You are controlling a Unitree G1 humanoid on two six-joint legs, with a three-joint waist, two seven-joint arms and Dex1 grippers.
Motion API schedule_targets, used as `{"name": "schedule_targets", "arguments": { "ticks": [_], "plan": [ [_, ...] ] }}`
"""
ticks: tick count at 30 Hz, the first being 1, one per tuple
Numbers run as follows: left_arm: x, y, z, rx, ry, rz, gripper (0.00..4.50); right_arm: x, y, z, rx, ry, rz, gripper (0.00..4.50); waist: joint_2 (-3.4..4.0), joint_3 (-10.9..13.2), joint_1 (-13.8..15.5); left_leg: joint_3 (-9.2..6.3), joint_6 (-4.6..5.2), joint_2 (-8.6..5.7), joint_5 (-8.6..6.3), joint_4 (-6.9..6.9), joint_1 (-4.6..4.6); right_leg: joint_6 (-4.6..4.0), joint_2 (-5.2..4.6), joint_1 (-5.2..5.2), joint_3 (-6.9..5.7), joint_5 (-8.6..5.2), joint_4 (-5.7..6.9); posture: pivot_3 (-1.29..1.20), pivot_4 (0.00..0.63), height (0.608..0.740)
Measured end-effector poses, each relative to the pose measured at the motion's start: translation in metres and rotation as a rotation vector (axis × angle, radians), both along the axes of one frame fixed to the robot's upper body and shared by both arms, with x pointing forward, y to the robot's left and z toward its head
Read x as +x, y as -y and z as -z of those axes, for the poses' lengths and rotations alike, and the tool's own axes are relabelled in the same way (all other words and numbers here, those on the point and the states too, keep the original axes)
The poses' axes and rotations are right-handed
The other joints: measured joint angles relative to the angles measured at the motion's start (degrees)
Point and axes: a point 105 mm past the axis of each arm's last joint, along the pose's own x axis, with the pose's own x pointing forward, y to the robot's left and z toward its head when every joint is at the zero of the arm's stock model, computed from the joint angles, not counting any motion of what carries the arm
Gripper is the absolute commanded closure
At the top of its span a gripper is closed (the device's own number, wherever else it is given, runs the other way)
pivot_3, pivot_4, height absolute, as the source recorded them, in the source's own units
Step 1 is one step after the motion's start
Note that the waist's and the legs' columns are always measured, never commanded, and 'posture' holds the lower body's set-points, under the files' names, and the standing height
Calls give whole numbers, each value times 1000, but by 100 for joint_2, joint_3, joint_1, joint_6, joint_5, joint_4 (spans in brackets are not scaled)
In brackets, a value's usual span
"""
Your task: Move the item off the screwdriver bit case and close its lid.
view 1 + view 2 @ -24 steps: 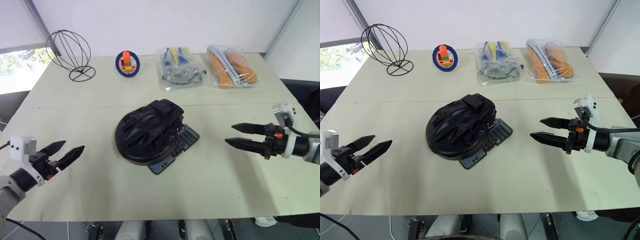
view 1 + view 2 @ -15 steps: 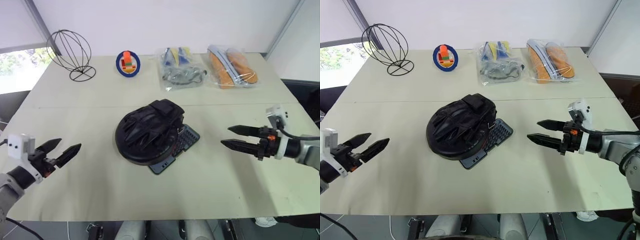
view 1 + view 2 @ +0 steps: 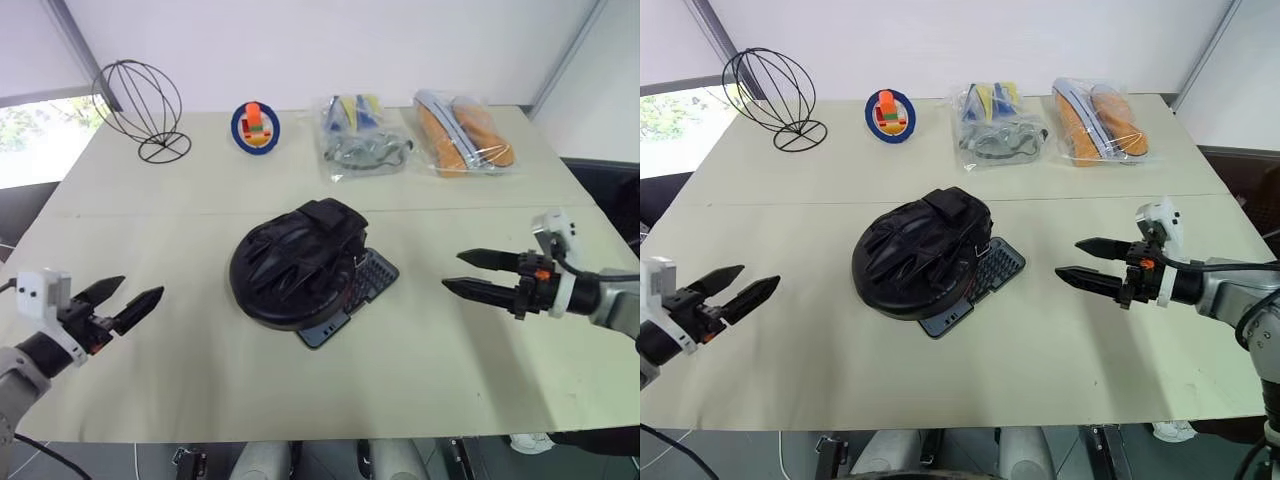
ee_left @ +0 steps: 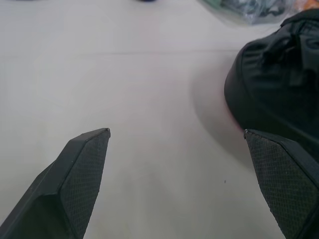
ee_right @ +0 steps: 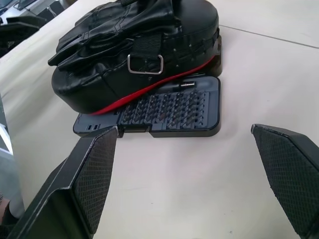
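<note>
The black pad [image 3: 292, 261] was seen lying on the open bit case [image 3: 352, 296] in the middle of the table [image 3: 450, 370], covering most of it; only the tray's right edge was exposed. The left gripper [image 3: 128, 304] and right gripper [image 3: 462, 274] were held wide open, empty, well apart from both.

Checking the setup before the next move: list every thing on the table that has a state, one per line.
black pad: lying on the bit case, covering most of it
bit case: open, tray of bits partly exposed
left gripper: open, empty, above the table
right gripper: open, empty, pointing at the case
two plastic bags: lying flat at the far edge
</note>
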Motion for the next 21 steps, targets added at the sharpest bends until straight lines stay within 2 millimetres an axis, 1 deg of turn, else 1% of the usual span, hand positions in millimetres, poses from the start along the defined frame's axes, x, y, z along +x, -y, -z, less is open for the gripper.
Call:
{"name": "schedule_targets", "arguments": {
  "ticks": [3,6,9,10,12,14,18,21],
  "plan": [
    [5,8,-3,-9,8,40,0,-1,-4,-2,-7,15,-11,41,0,0,1,0,0,0,0,0,0,1,0,0,0,0,2,0,150,740],
    [11,23,-7,-12,7,119,0,-6,-17,-9,11,34,-54,41,0,0,0,0,0,0,0,0,0,1,1,0,0,1,3,0,150,740],
    [22,44,-21,11,32,243,0,-12,-37,-27,42,84,-124,41,0,0,0,-1,0,0,0,1,1,1,3,0,-1,1,5,0,150,740],
    [28,56,-28,21,51,306,0,-16,-47,-35,58,108,-160,41,0,0,-1,-1,-1,0,0,1,1,2,3,0,-1,1,5,0,150,740],
    [35,71,-32,20,64,381,0,-20,-56,-41,77,128,-187,41,-1,0,6,-1,0,-4,0,1,1,3,5,1,-1,2,6,0,150,740],
    [47,85,-31,17,50,458,0,-23,-66,-46,97,160,-200,41,-1,0,10,-2,0,-6,1,1,1,3,7,0,-2,2,7,0,150,740],
    [65,103,-25,11,30,548,0,-31,-76,-44,103,170,-194,41,-2,0,-3,-1,0,-8,1,1,0,4,6,-4,-1,3,10,0,150,740],
    [78,111,-19,2,24,582,0,-33,-76,-37,111,153,-161,41,-1,-1,-2,-1,0,-7,1,1,1,4,6,-4,1,3,13,0,150,740]
  ]
}}
